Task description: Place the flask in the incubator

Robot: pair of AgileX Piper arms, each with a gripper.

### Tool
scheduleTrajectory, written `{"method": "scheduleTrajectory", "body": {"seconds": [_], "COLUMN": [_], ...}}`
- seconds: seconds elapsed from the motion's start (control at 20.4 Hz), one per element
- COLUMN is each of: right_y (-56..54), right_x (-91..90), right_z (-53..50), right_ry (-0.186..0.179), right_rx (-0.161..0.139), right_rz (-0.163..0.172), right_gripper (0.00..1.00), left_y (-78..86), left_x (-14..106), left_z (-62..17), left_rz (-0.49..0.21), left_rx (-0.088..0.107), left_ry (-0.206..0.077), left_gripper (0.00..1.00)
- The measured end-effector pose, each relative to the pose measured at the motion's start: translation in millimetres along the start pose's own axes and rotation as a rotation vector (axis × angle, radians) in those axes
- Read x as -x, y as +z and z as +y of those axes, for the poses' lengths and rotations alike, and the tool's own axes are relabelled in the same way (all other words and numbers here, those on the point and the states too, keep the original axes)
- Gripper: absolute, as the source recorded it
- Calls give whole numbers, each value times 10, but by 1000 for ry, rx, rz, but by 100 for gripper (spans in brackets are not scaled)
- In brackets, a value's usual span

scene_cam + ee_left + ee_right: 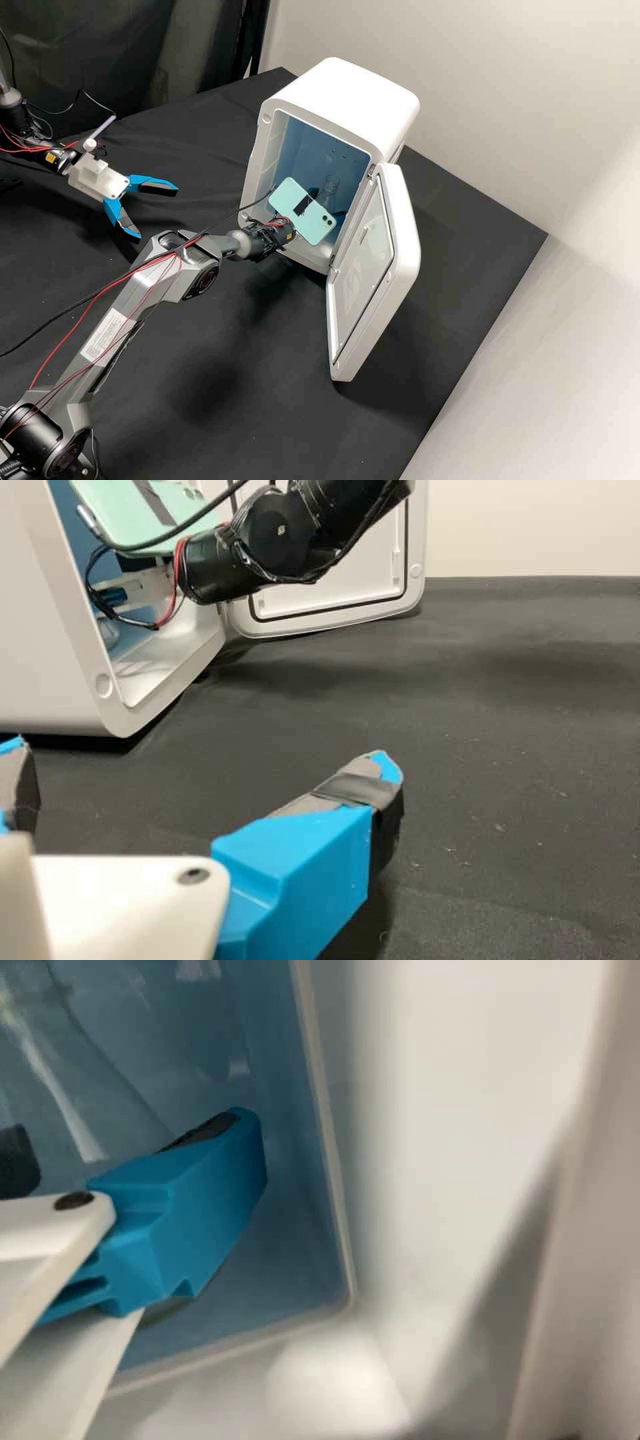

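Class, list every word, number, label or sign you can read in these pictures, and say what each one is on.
Nothing here can be read.
The label strip on the right arm: print too small to read.
The incubator and its open door: no legible text.
The mint phone at that arm's wrist: no text visible.

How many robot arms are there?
2: the right arm reaches into the open white box; the left arm hangs over the bench away from it, its tool open.
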Motion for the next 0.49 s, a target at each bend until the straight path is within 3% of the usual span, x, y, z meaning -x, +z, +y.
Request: {"method": "scheduleTrajectory", "body": {"seconds": [0.29,0.49], "right_y": [41,46], "right_x": [-1,-1], "right_z": [-53,-60], "right_ry": [-49,-58], "right_rx": [26,39], "right_rz": [-35,-39], "right_gripper": [100,100], "left_y": [0,0], "left_x": [0,0], "left_z": [0,0], "left_rz": [0,0], "left_rx": [0,0], "left_ry": [0,0], "left_gripper": [100,100]}}
